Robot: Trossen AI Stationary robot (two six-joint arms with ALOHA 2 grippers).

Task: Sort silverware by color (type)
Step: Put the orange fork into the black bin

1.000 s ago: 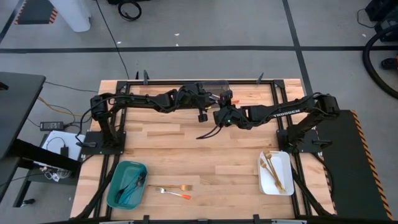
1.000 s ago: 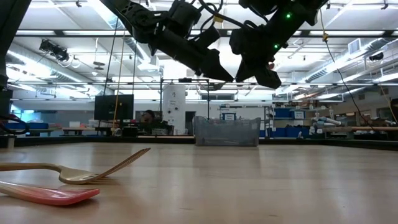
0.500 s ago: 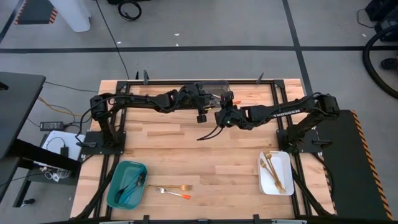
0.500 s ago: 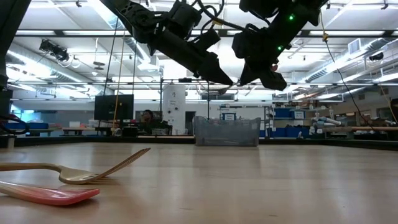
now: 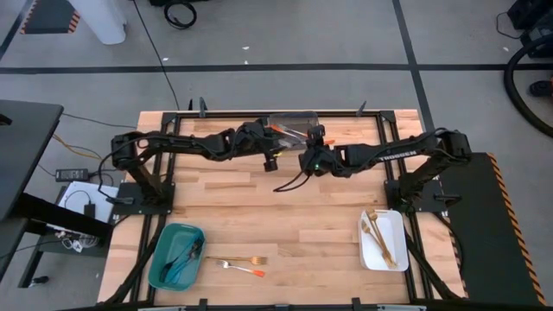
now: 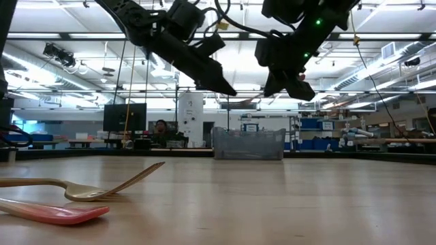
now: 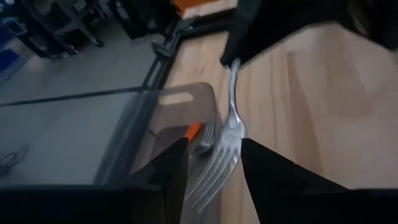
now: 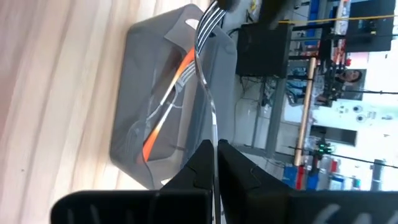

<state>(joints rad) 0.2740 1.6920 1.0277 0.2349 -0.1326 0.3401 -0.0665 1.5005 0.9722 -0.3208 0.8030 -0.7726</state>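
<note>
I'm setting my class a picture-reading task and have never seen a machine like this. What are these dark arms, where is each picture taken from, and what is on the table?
It is a robot with two dark jointed arms, each ending in two fingers. One picture looks straight down on the wooden table, one looks level across it, and two come from cameras on the arms' wrists. The right arm's fingers are shut on a silver-headed fork, near a clear grey bin that has orange-handled silverware in it. The left arm's fingers are open, at the fork's head. A teal bin holds blue pieces, and a white bin holds gold pieces. A gold fork and an orange-handled piece lie loose on the table.
</note>
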